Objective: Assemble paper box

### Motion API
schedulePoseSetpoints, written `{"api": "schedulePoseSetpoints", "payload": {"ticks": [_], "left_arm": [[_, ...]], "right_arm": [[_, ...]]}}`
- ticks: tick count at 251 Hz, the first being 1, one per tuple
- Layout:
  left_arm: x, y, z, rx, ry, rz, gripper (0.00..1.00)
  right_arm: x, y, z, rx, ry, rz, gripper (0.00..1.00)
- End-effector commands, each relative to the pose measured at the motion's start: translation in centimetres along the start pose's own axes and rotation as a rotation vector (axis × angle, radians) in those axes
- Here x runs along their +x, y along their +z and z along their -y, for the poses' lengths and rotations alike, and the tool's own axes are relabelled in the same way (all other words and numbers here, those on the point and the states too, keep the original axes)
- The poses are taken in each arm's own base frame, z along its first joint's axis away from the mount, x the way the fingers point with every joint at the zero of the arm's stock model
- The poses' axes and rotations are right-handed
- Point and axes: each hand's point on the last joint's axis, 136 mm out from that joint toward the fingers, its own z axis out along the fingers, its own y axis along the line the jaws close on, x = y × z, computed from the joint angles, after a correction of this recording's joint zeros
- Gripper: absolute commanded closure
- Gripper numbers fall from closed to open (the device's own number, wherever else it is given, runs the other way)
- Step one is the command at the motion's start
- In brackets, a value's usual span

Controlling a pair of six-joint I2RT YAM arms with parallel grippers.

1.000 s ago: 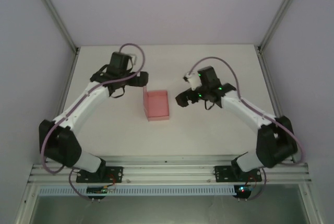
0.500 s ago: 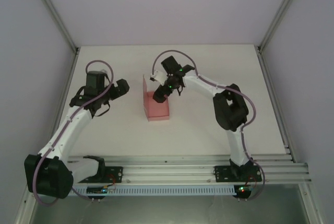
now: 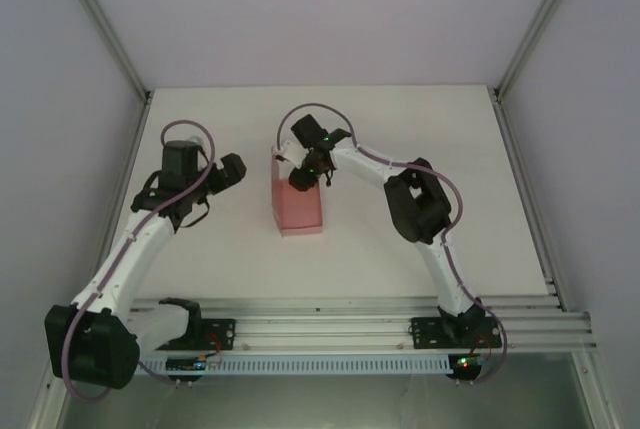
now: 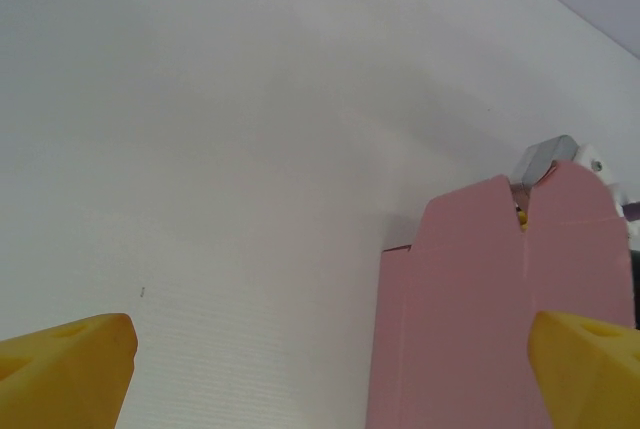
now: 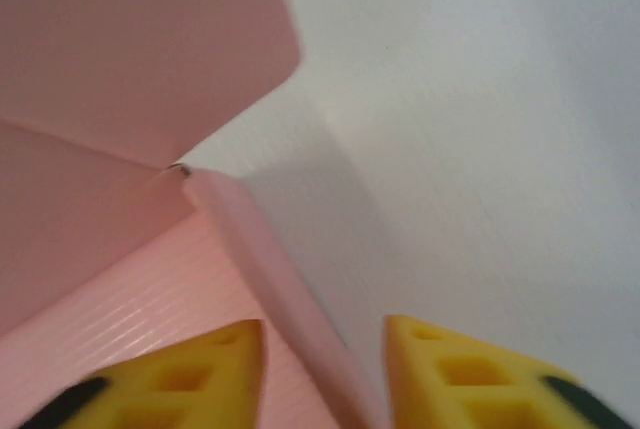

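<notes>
One left tool [image 4: 325, 374] gapes wide; right tool [image 5: 325, 369] straddles paper box [image 3: 298, 209] wall, contact cropped, grip untellable.

White table [image 3: 480, 139] enclosed by pale lilac walls [image 3: 330, 9].

White table [image 3: 450, 149], pink paper box [image 3: 298, 211] upright nr ctr

My right gripper [image 3: 300, 177] now reaches over the far wall of the paper box [image 3: 298, 211], jaws narrowed astride it; I see the left gripper [image 3: 232, 170] drawn back leftward.
</notes>
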Motion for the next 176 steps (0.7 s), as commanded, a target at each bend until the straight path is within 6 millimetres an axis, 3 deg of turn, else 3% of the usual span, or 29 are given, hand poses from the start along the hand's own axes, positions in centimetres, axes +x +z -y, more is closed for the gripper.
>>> {"api": "schedulePoseSetpoints", "payload": {"ticks": [1,46,75,99,120,176], "left_arm": [[-0.6,-0.8,0.3,0.019,0.005,0.033,0.00],[-1.2,-1.4,0.1,0.006,-0.012,0.067,0.00],[-2.3,-2.1,0.5,0.015,-0.029,0.109,0.00],[-2.9,-2.6,0.7,0.020,-0.022,0.138,0.00],[-2.9,-2.7,0.7,0.021,-0.018,0.140,0.00],[-1.7,-1.6,1.0,0.051,0.002,0.086,0.01]], "right_arm": [[0.1,-0.3,1.5,0.084,0.073,-0.011,0.83],[2.6,-3.5,4.4,0.310,0.397,-0.026,0.96],[6.3,-5.9,5.2,0.463,0.746,-0.028,1.00],[9.4,-7.1,4.3,0.525,0.956,-0.051,1.00],[11.0,-7.8,3.1,0.541,1.062,-0.071,0.99],[12.1,-8.3,-0.1,0.530,1.106,-0.066,0.94]]}}
